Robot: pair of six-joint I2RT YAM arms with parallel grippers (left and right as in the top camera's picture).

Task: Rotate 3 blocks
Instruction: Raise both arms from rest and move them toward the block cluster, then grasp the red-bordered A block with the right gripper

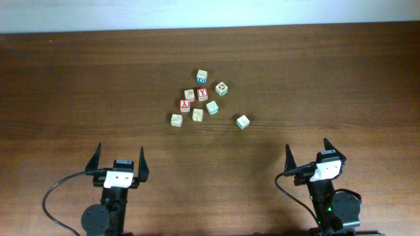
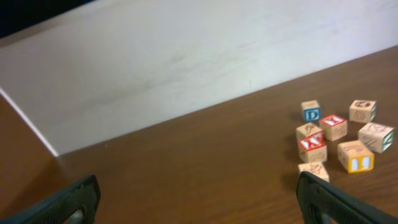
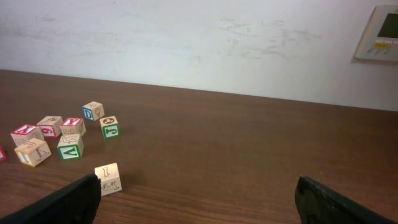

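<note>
One pale block stands out from the cluster at the table's middle. One green-printed block point(image 1: 222, 88) point(image 3: 110, 127) lies at the cluster's far right, and another point(image 1: 212, 107) point(image 3: 70, 147) sits nearer me. A plain block with faint print point(image 1: 243, 122) point(image 3: 107, 178) sits alone to the right, just beyond my right gripper's left finger in the right wrist view. My left gripper point(image 1: 119, 157) point(image 2: 199, 202) and right gripper point(image 1: 307, 145) point(image 3: 198, 199) hover open near the front edge, with nothing between their fingers.
The cluster also holds two red-faced cubes point(image 1: 202, 94) point(image 1: 185, 104), a blue D cube point(image 1: 201, 76), a yellow-faced cube point(image 1: 197, 115) and two tan cubes point(image 1: 189, 95) point(image 1: 176, 120). A white wall point(image 3: 199, 43) runs behind the table's far edge.
</note>
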